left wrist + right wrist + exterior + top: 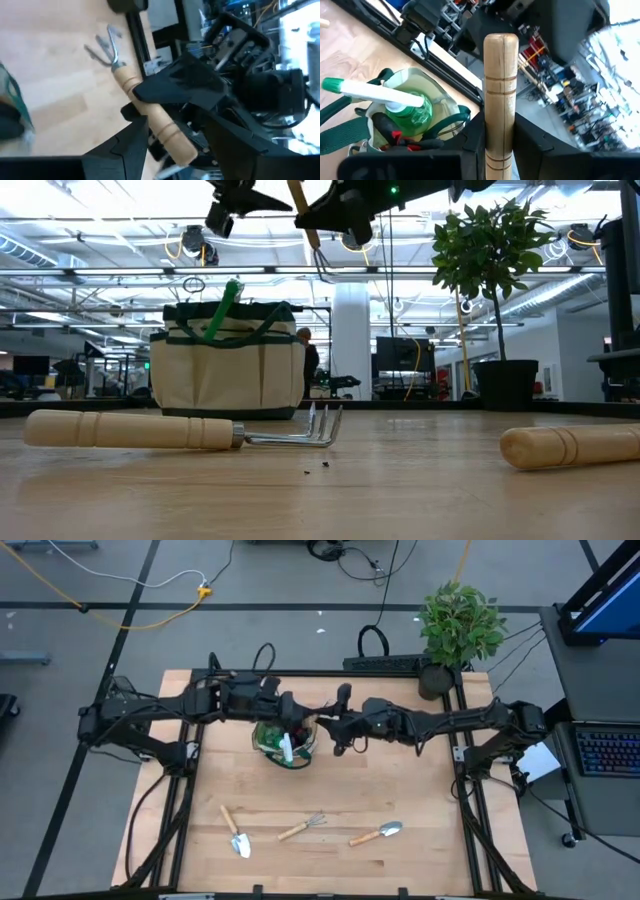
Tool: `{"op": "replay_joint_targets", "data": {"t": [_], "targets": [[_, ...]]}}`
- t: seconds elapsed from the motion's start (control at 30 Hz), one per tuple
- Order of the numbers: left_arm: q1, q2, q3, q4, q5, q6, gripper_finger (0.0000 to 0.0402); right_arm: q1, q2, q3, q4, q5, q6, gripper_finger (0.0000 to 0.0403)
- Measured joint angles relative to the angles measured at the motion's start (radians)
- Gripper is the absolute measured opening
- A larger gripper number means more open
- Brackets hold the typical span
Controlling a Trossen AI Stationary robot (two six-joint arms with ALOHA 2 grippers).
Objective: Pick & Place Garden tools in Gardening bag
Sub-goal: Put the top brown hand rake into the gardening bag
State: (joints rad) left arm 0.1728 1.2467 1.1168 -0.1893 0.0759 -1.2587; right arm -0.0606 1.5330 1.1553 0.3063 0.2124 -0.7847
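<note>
holding a wooden-handled tool (pixel 499 100) clamped upright, right gripper (pixel 497 145) sits beside and above the bag (pixel 284 743); left gripper (pixel 172 137) fingers parted around the same handle.

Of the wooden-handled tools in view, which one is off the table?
The one clamped in the right gripper: a wooden-handled tool held up beside the gardening bag. The trowel, the hand rake and the other trowel lie flat on the table.

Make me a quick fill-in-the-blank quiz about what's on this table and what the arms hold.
1. The green spray bottle stands inside the gardening ____.
2. On the table, between two trowels, lies a hand ____.
3. The right gripper is shut on a tool's ____ handle.
Missing words: bag; rake; wooden.
</note>
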Motion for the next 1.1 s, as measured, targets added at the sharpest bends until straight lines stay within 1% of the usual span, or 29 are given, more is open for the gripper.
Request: {"op": "replay_joint_targets", "data": {"t": [0.07, 0.13, 0.2, 0.3, 0.33, 0.43, 0.5, 0.57, 0.67, 0.77, 0.87, 0.97, 1.1], "targets": [[0.016, -0.020, -0.001, -0.025, -0.001, 0.075, 0.0208, -0.010, 0.000, 0.000, 0.000, -0.003, 0.038, 0.0062], [0.027, -0.032, 0.001, -0.016, -0.011, 0.154, 0.0208, -0.018, 0.000, 0.000, 0.003, -0.005, 0.086, 0.0062], [0.041, -0.062, -0.001, -0.061, -0.030, 0.222, 0.0208, -0.025, -0.001, 0.000, 0.010, -0.012, 0.135, 0.0062], [0.052, -0.100, 0.002, -0.085, -0.077, 0.322, 0.0209, -0.038, -0.003, 0.000, 0.037, -0.101, 0.244, 0.0062], [0.058, -0.121, 0.000, -0.128, -0.096, 0.353, 0.0209, -0.042, -0.003, 0.000, 0.054, -0.135, 0.291, 0.0062], [0.064, -0.172, 0.002, -0.187, -0.154, 0.448, 0.0209, -0.057, -0.003, 0.000, 0.118, -0.245, 0.440, 0.0062], [0.065, -0.212, 0.000, -0.270, -0.198, 0.496, 0.0209, -0.069, -0.003, 0.000, 0.180, -0.319, 0.540, 0.0062], [0.061, -0.247, 0.002, -0.316, -0.243, 0.536, 0.0209, -0.081, -0.003, 0.000, 0.237, -0.373, 0.625, 0.0062], [0.059, -0.293, 0.000, -0.412, -0.309, 0.567, 0.0209, -0.101, -0.001, 0.000, 0.320, -0.426, 0.731, 0.0062], [0.056, -0.325, 0.000, -0.488, -0.376, 0.569, 0.0209, -0.122, 0.000, 0.000, 0.395, -0.459, 0.818, 0.0062], [0.055, -0.347, 0.000, -0.525, -0.420, 0.591, 0.0209, -0.138, 0.015, 0.000, 0.451, -0.477, 0.861, 0.0062], [0.055, -0.359, 0.000, -0.525, -0.436, 0.631, 0.0209, -0.157, 0.056, 0.001, 0.527, -0.480, 0.921, 0.0062], [0.055, -0.365, 0.000, -0.527, -0.437, 0.682, 0.0209, -0.182, 0.141, 0.011, 0.643, -0.482, 1.005, 0.0062]]}}
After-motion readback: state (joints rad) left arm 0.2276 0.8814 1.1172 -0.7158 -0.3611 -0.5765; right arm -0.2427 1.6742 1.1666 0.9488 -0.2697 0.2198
